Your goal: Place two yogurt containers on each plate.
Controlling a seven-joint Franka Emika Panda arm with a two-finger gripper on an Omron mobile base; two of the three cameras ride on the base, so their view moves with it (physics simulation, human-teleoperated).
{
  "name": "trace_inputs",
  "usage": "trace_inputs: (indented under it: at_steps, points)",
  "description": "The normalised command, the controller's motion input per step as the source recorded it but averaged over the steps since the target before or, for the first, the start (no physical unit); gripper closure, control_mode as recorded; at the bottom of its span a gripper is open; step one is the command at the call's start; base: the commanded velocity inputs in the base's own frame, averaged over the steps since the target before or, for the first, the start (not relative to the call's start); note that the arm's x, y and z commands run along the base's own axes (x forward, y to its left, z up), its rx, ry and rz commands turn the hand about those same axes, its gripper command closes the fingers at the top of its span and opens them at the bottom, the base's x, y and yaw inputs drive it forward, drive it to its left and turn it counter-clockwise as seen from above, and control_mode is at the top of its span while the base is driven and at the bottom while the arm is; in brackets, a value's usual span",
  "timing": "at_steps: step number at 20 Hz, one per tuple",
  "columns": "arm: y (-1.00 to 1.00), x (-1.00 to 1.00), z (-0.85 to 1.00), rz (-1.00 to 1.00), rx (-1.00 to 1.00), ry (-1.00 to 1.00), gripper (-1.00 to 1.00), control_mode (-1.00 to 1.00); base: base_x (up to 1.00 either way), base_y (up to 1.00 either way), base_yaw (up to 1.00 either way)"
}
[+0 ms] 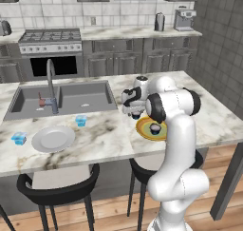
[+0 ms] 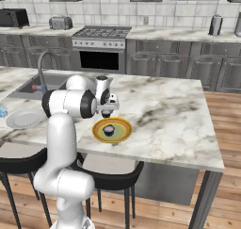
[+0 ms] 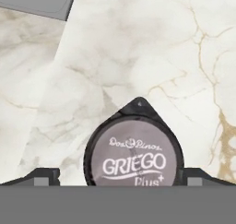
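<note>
**Second dark cup stands by the orange plate**

Close under the hand, a dark cup [image 3: 133, 147] sits between the fingers [image 3: 119, 178], not yet clamped, just beside the orange plate [image 2: 123, 135] holding its twin [image 2: 109, 129]. Blue cups [image 1: 80, 121] wait by the grey plate [image 1: 43, 145] on the bench [image 2: 174, 115].

Polished marble counter [image 1: 95, 139] — white with grey and gold veins. A dark cup [image 3: 133, 149] has a matt grey printed lid. Glossy orange-rimmed plate [image 2: 112, 130], smooth pale grey plate [image 1: 53, 139] — translucent blue cups [image 1: 81, 121]. Wooden plank floor [image 2: 221, 200].
</note>
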Motion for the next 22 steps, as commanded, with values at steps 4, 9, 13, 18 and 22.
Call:
trace_inputs:
  at_steps: [4, 9, 13, 18, 22]
  points:
    - [0.0, 0.0, -0.17, 0.0, 0.0, 0.0, -1.0, -1.0, 0.0, 0.0, 0.0]
    - [0.0, 0.0, -0.12, 0.0, 0.0, 0.0, -1.0, -1.0, 0.0, 0.0, 0.0]
    - [-0.03, 0.0, -0.06, 0.0, 0.0, 0.0, -1.0, -1.0, 0.0, 0.0, 0.0]
    - [0.0, 0.0, 0.0, 0.0, 0.0, 0.0, -1.0, -1.0, 0.0, 0.0, 0.0]
    - [0.0, 0.0, 0.0, 0.0, 0.0, 0.0, -1.0, -1.0, 0.0, 0.0, 0.0]
